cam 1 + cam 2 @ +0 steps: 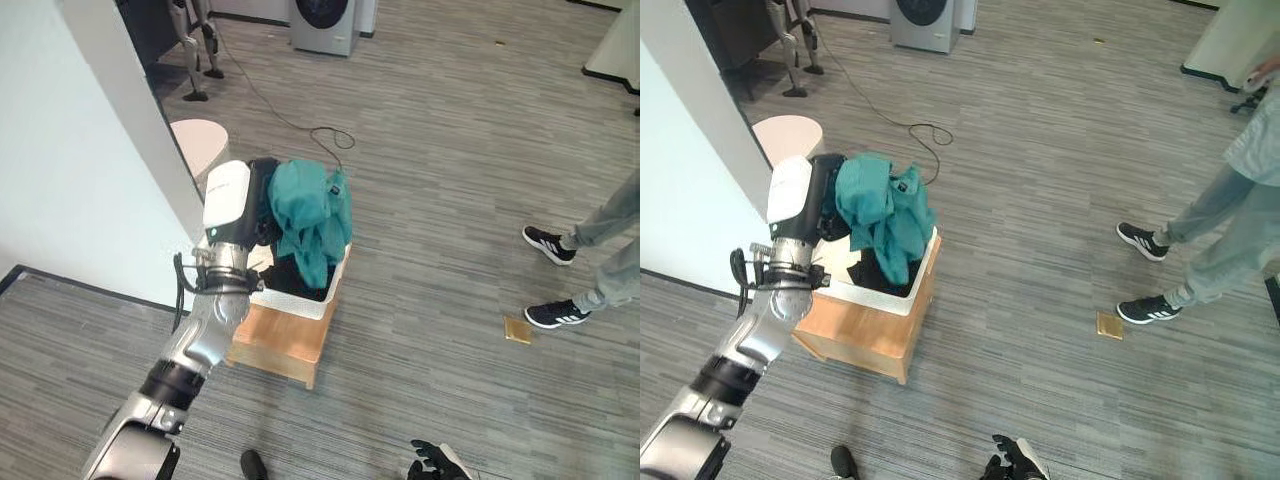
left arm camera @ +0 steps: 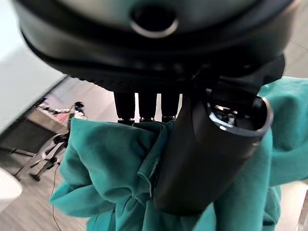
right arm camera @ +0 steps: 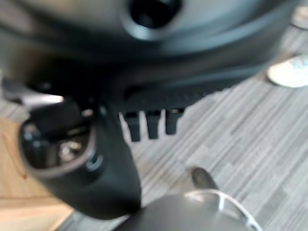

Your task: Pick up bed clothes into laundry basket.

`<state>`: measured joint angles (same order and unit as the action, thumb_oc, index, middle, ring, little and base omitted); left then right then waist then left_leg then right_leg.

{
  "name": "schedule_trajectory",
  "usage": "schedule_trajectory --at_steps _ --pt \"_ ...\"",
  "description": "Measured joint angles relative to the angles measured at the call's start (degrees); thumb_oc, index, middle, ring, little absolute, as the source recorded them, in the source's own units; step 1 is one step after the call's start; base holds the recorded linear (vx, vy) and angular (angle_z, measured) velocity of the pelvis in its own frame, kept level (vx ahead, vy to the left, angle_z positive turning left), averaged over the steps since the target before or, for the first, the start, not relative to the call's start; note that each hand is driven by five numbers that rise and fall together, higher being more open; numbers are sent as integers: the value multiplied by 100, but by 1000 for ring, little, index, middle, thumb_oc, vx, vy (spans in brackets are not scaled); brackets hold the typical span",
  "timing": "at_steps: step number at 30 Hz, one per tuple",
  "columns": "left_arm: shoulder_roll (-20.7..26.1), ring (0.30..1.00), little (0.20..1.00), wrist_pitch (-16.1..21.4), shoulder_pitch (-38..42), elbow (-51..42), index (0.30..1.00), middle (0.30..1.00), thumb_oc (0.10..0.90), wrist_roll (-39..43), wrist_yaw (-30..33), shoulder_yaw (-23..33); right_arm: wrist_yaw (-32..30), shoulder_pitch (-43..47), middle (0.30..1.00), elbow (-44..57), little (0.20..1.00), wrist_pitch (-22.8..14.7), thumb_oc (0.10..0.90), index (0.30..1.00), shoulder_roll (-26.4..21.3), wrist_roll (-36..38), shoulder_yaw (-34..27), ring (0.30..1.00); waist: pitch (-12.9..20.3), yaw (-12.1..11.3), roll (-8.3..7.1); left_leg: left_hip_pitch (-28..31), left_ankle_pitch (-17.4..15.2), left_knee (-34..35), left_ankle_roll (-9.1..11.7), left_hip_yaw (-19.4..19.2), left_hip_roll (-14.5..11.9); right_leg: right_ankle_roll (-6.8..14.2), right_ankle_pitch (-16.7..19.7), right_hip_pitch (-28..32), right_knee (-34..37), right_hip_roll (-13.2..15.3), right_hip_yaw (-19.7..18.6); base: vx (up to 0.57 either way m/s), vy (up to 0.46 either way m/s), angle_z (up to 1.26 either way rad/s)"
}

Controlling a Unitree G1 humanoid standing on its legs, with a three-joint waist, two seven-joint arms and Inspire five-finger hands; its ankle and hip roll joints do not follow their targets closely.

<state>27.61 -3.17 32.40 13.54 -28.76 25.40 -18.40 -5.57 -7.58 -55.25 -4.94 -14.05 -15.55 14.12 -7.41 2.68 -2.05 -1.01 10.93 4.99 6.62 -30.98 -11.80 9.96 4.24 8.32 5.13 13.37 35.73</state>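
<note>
From my station I saw a white wall (image 1: 70, 150) along the left of the room, with a small round pale table (image 1: 200, 140) just past its corner. My left hand (image 1: 262, 195) reached up from the lower left and sat over the left rim of the basket (image 1: 300, 300). In the left wrist view its fingers (image 2: 144, 108) and thumb (image 2: 202, 159) were curled into a fold of the teal cloth (image 1: 312, 215), so the hand was clamped on it. The cloth hung bunched above the basket, its lower end trailing down onto dark clothes (image 1: 295, 278) inside. The basket was white and stood on a low wooden stand (image 1: 285, 345), which rested on the grey striped floor (image 1: 440, 120).

A thin cord (image 1: 325, 135) looped on the floor behind the basket, and a washing machine (image 1: 325, 25) stood at the far side of the room.

My right hand (image 1: 437, 462) hung low at the near edge of the head views, over bare floor, well apart from the basket. In the right wrist view its fingers (image 3: 151, 124) looked relaxed and held nothing.

Further right, a small flat yellowish square (image 1: 517, 329) lay on the floor. Just beside it stood a person in grey trousers (image 1: 1220, 215) and black shoes (image 1: 557, 313), at the right edge
</note>
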Motion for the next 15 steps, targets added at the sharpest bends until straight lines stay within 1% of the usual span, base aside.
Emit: schedule_trajectory --at_steps 3,6,8,10,12,15 --pt "129 300 300 -215 485 811 300 300 400 -132 10 -227 4 46 900 -17 900 1 800 900 -9 101 6 900 6 136 -11 2 -17 0 8 -15 -24 -2 2 -16 -1 3 -19 46 38 -4" --pt "225 300 300 -414 672 1392 300 300 400 -380 13 -412 11 72 900 -49 900 3 800 900 -7 224 32 900 22 155 -58 -3 -28 1 15 -131 -35 -19 15 -125 -1 5 -148 42 47 -19" --pt "232 300 300 -511 684 1768 300 300 400 -502 8 -420 10 73 900 -54 900 3 800 900 -6 313 43 900 19 231 -110 -5 -29 1 14 -161 -34 -28 22 -153 -1 4 -157 18 32 -12" --pt "235 300 300 -567 683 1927 300 300 400 -529 3 -425 9 71 900 -83 900 13 800 900 -6 321 40 900 12 276 -179 -29 -29 1 15 -168 -36 -28 22 -186 -1 1 -160 15 44 -4" --pt "318 300 300 -603 684 2117 300 300 400 -564 3 -490 7 52 900 -336 900 76 800 900 -14 318 51 900 13 299 -335 -41 -30 1 16 -210 -36 -28 22 -215 -1 7 -174 2 44 -6" --pt "442 300 300 -599 710 2481 300 300 400 -587 7 -640 8 -145 900 -528 900 181 800 900 -29 325 128 900 59 302 -493 -49 -47 1 38 -301 -48 -28 22 -296 -6 20 -219 -13 42 -13"
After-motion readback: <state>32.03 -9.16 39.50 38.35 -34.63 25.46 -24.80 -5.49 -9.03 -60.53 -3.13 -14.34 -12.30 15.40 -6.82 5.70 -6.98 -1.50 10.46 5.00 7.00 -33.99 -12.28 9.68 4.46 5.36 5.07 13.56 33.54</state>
